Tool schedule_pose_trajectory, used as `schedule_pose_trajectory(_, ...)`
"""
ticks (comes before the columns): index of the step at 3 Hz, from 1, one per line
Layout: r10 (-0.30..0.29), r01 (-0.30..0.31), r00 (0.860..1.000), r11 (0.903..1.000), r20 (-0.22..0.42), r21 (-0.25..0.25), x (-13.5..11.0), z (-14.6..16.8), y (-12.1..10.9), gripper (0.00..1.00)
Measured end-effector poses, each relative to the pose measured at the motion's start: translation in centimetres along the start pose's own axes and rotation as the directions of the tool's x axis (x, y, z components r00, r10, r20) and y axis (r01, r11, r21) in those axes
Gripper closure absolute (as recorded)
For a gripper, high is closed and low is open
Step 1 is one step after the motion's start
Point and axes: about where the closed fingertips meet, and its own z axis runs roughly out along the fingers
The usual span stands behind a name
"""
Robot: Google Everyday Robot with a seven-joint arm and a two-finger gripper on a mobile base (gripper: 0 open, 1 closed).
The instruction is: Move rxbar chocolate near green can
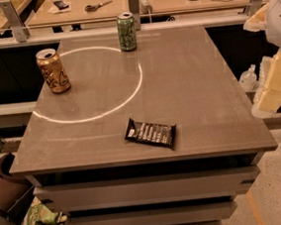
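Reach not begun: the gripper (273,85), off the surface's (202,78) right edge, opening impossible to tell, must first descend on the bar (151,132), lying well apart from the green can (127,31).

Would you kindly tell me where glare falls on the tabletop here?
Camera view: warm, dim light; a bright ring-shaped reflection curves across the table, passing near the gold-orange can and the green can; the rxbar chocolate glints outside the ring; the gripper, at the right edge, looks pale.

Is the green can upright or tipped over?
Upright: the green can stands on the table, silver top up. The gripper is in view.
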Motion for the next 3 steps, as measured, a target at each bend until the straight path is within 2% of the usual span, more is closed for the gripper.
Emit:
schedule_pose_trajectory(1,0.0,0.0,1.0,1.0,0.0,0.0,0.0,0.0,0.0,0.0)
schedule_pose_trajectory(2,0.011,-0.01,0.998,0.9998,0.062,-0.016,-0.4,0.6,0.4,0.0)
schedule_pose_trajectory(3,0.049,-0.042,0.981,0.9983,0.186,-0.041,-0.2,2.5,1.2,0.0)
